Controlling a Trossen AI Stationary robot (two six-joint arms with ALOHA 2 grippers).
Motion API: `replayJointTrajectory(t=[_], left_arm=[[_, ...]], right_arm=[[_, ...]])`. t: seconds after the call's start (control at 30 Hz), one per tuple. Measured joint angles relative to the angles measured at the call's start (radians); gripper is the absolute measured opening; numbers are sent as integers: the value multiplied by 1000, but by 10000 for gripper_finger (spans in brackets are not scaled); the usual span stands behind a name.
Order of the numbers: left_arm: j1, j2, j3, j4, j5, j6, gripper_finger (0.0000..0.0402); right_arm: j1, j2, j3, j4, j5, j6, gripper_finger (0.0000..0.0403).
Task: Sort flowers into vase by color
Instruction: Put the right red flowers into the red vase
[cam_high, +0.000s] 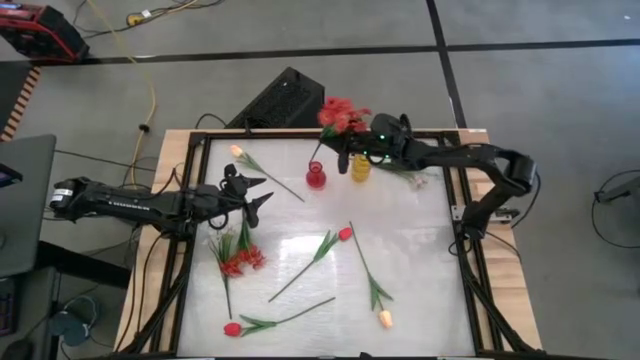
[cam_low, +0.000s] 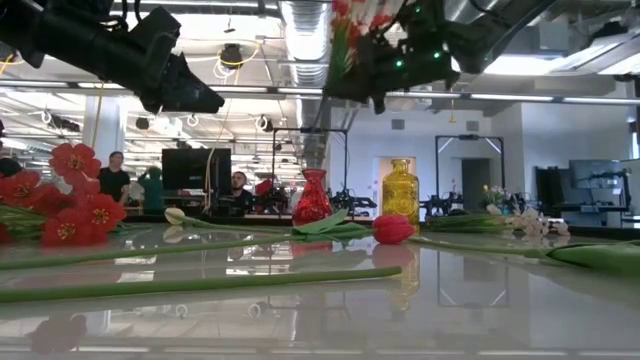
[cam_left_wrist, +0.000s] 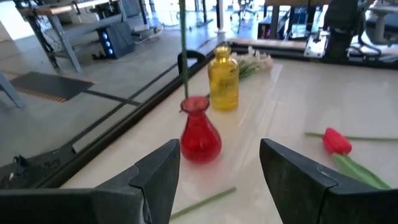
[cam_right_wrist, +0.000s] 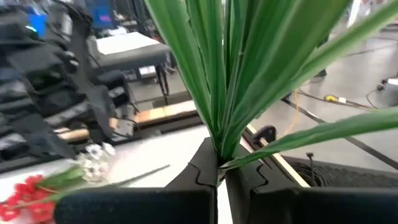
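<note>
My right gripper (cam_high: 345, 152) hovers over the far part of the table, shut on a bunch of small red blossoms (cam_high: 338, 114). Its green stem (cam_left_wrist: 183, 50) runs down to the mouth of the red vase (cam_left_wrist: 200, 134). The yellow vase (cam_left_wrist: 224, 78) stands just right of the red one. My left gripper (cam_high: 255, 195) is open above the table's left part, facing both vases. On the table lie two red tulips (cam_high: 345, 233) (cam_high: 232, 328), two pale peach tulips (cam_high: 237, 151) (cam_high: 385, 320), another red bunch (cam_high: 238, 258) and white sprigs (cam_high: 420, 178). My right gripper (cam_right_wrist: 217, 171) pinches the red bunch by its green stem and leaf bases (cam_right_wrist: 219, 152), between the two fingertips. The bunch stands upright: leaves and blossoms rise above the fingers and the stem hangs below them. The stem's lower end (cam_left_wrist: 185, 96) is at the red vase's mouth.
A black frame rail (cam_high: 460, 215) runs round the white table top. Most of the loose flowers lie across the middle and near part, with the white sprigs between the vases and the right rail. People sit at desks in the room beyond the table (cam_low: 115, 175).
</note>
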Motion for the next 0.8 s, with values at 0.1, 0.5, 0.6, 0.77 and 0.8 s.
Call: replayJointTrajectory(t=[0.1,0.5,0.6,0.77,0.8], left_arm=[[0,0,0,-34,0,-16,212],[0,0,0,-54,-8,-21,212],[0,0,0,-56,-8,-22,212],[0,0,0,-55,-8,-46,212],[0,0,0,-56,-8,-53,212]], right_arm=[[0,6,5,-6,2,-6,35],[-4,-7,6,-86,19,-49,37],[5,-7,6,-110,18,-61,37],[14,-7,6,-113,19,-62,38],[17,-7,6,-116,19,-61,38]])
